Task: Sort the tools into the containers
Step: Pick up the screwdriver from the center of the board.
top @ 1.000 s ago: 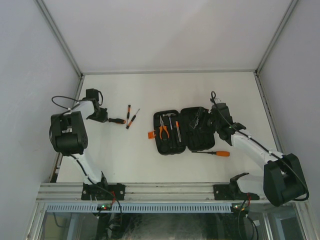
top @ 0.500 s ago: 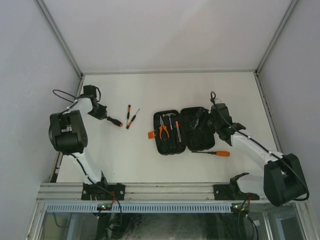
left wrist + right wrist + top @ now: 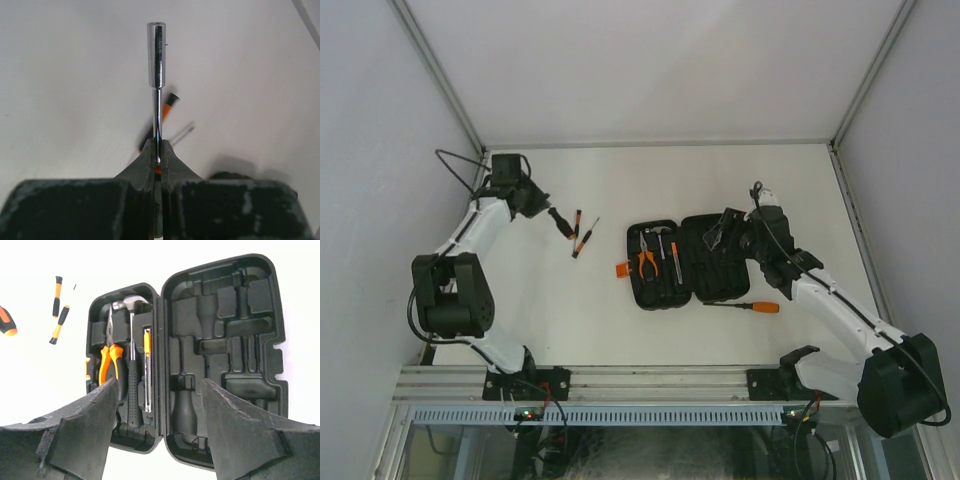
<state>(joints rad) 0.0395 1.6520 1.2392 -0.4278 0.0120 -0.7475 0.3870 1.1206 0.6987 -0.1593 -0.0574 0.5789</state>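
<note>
My left gripper (image 3: 542,207) (image 3: 157,146) is shut on a screwdriver, held off the table at the far left. Its steel shaft with a socket tip (image 3: 157,55) stands up from the jaws. Its black handle with an orange end (image 3: 561,223) points toward two small orange-and-black screwdrivers (image 3: 577,221) (image 3: 585,238) (image 3: 57,289) (image 3: 59,324) on the table. The black case (image 3: 700,290) (image 3: 225,330) lies open. Its left half holds orange-handled pliers (image 3: 109,362), a hammer (image 3: 131,365) and a thin orange-topped tool (image 3: 147,365). My right gripper (image 3: 728,232) (image 3: 159,385) hovers open above the case's hinge.
An orange-handled screwdriver (image 3: 750,306) lies on the table just in front of the case's right half. The case's orange latch (image 3: 621,269) sticks out on its left side. Side walls and metal frame rails (image 3: 440,90) border the white table.
My left gripper has closed on the black-handled screwdriver, lifted it off the table and carried it toward the back. The right gripper has shifted slightly over the case.
</note>
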